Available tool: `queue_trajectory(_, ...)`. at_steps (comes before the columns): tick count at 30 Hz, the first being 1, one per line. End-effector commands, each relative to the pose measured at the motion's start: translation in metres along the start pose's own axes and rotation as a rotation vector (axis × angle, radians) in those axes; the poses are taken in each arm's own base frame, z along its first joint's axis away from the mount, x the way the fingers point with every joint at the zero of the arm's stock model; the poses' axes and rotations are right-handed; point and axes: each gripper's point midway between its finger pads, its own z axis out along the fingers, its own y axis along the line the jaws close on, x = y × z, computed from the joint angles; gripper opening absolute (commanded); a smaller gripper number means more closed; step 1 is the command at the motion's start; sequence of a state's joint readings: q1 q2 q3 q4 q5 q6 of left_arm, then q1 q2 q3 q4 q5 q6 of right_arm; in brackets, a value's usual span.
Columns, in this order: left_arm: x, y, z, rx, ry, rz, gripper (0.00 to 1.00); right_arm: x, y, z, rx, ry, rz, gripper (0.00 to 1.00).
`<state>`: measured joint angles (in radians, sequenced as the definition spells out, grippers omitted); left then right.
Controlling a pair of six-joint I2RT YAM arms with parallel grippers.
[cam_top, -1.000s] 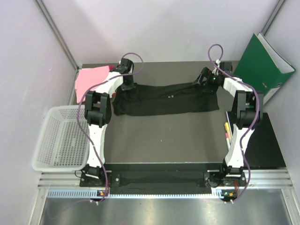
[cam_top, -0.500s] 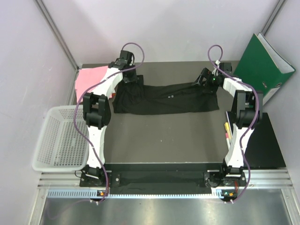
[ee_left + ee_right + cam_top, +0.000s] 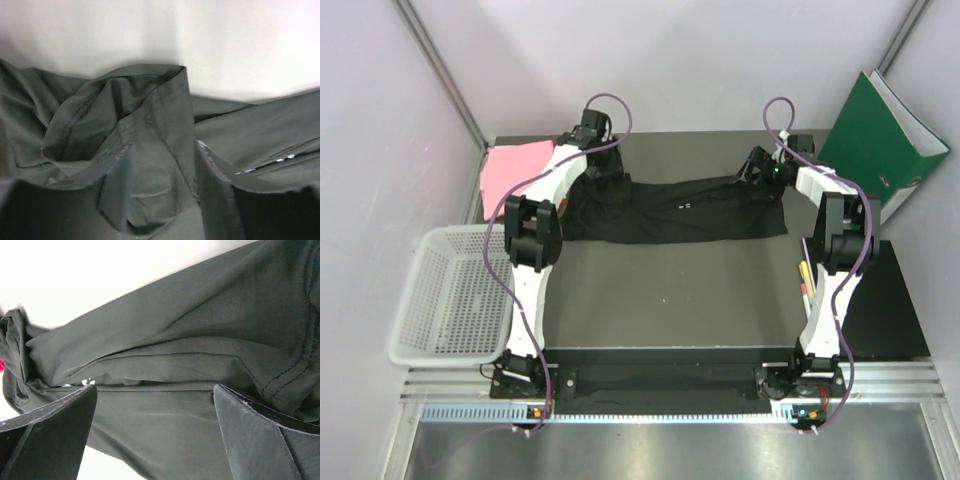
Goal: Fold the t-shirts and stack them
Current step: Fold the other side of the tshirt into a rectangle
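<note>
The black t-shirt [image 3: 670, 210] lies folded into a long band across the back of the table, white lettering [image 3: 685, 206] showing. My left gripper [image 3: 597, 166] is over its bunched left end. In the left wrist view its jaws [image 3: 162, 150] stand apart, a loose fold of the black cloth [image 3: 150, 110] between them, not pinched. My right gripper [image 3: 758, 170] hovers at the band's right end. It is wide open [image 3: 155, 390] above the smooth black cloth [image 3: 200, 330]. A light pink t-shirt [image 3: 515, 168] lies at the back left corner.
A white mesh basket [image 3: 450, 295] sits off the table's left side. A green binder [image 3: 880, 140] leans at the back right. Pens [image 3: 806, 277] lie by the right arm, next to a black mat [image 3: 890, 300]. A sliver of red cloth [image 3: 558, 148] shows beside the pink shirt.
My left gripper carried the shirt's left end toward the back and right, then its jaws opened and let the cloth go. The right gripper stayed put, open.
</note>
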<state>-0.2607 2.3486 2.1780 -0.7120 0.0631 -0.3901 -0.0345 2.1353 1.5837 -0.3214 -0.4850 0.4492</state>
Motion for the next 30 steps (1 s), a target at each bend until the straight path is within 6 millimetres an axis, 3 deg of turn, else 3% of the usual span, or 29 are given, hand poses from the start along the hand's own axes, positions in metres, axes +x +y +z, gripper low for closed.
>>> queue_trajectory(1, -0.025, -0.001, -0.02, -0.012, -0.083, 0.018, 0.58, -0.009, 0.01, -0.002, -0.025, -0.026, -0.013, 1.0)
queue_trajectory(5, -0.031, 0.017, -0.039, -0.066, -0.111, 0.016, 0.6, -0.009, 0.013, -0.002, -0.016, -0.027, -0.02, 1.0)
queue_trajectory(6, -0.038, 0.02, -0.052, -0.068, -0.136, 0.013, 0.6, -0.011, 0.013, -0.002, -0.007, -0.032, -0.041, 1.0)
queue_trajectory(7, -0.027, 0.03, -0.052, -0.095, -0.114, 0.015, 0.6, -0.006, 0.015, -0.003, 0.009, -0.009, -0.057, 1.0)
queue_trajectory(8, -0.025, 0.035, -0.056, -0.105, -0.114, 0.015, 0.6, -0.009, 0.033, -0.003, -0.001, -0.015, -0.108, 1.0)
queue_trajectory(9, -0.024, 0.041, -0.06, -0.112, -0.115, 0.007, 0.6, -0.01, 0.035, -0.003, 0.024, -0.017, -0.162, 1.0)
queue_trajectory(10, -0.014, 0.048, -0.065, -0.118, -0.098, -0.001, 0.6, -0.002, 0.047, -0.001, 0.03, 0.011, -0.197, 1.0)
queue_trajectory(12, -0.01, 0.058, -0.075, -0.13, -0.093, -0.017, 0.6, -0.009, 0.064, -0.003, 0.05, -0.007, -0.297, 1.0)
queue_trajectory(13, 0.004, 0.065, -0.073, -0.148, -0.056, -0.024, 0.6, -0.002, 0.081, 0.0, 0.044, -0.001, -0.349, 1.0)
queue_trajectory(15, 0.01, 0.074, -0.079, -0.181, -0.044, -0.025, 0.6, -0.003, 0.1, 0.0, 0.056, -0.008, -0.433, 1.0)
queue_trajectory(19, 0.032, 0.088, -0.08, -0.211, 0.004, -0.048, 0.6, 0.02, 0.158, 0.012, -0.062, 0.01, -0.512, 1.0)
queue_trajectory(25, 0.056, 0.1, -0.066, -0.168, 0.096, -0.134, 0.52, 0.06, 0.22, 0.048, -0.387, 0.107, -0.381, 1.0)
queue_trajectory(26, 0.059, 0.101, -0.064, -0.168, 0.104, -0.139, 0.51, 0.067, 0.221, 0.06, -0.415, 0.132, -0.352, 1.0)
queue_trajectory(30, 0.063, 0.103, -0.056, -0.166, 0.114, -0.144, 0.44, 0.086, 0.254, 0.077, -0.561, 0.207, -0.232, 0.96)
